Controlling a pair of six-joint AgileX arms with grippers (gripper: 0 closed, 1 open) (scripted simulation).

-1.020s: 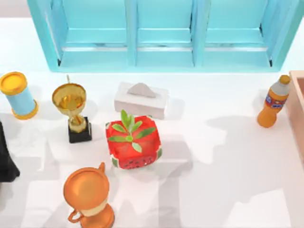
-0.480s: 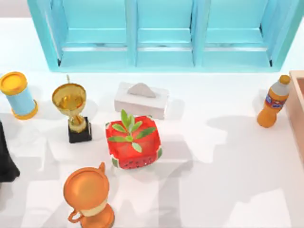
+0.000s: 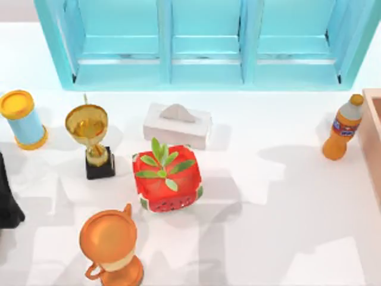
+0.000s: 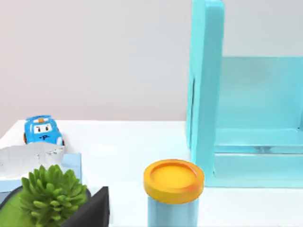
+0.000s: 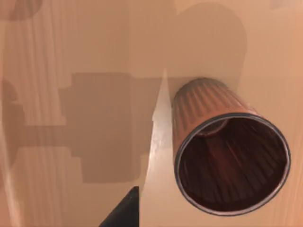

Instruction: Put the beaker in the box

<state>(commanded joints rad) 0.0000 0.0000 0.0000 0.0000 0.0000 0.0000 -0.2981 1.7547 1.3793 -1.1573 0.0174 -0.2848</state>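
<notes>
The beaker (image 5: 222, 142), a ribbed brown-mauve cup with a dark inside, stands upright on the tan floor of the box (image 5: 71, 47). My right gripper hangs above it inside the box. One dark fingertip (image 5: 124, 209) shows beside the beaker, apart from it and holding nothing, so the gripper is open. In the top view the box (image 3: 374, 137) juts in at the table's right edge. My left arm (image 3: 6, 199) stays parked at the left edge.
An orange bottle (image 3: 343, 128) stands just left of the box. Farther left are a white tissue box (image 3: 177, 125), a red watermelon cube (image 3: 167, 179), a gold trophy (image 3: 90, 140), an orange jug (image 3: 112, 247) and a blue canister (image 3: 22, 119). A turquoise cabinet (image 3: 205, 42) lines the back.
</notes>
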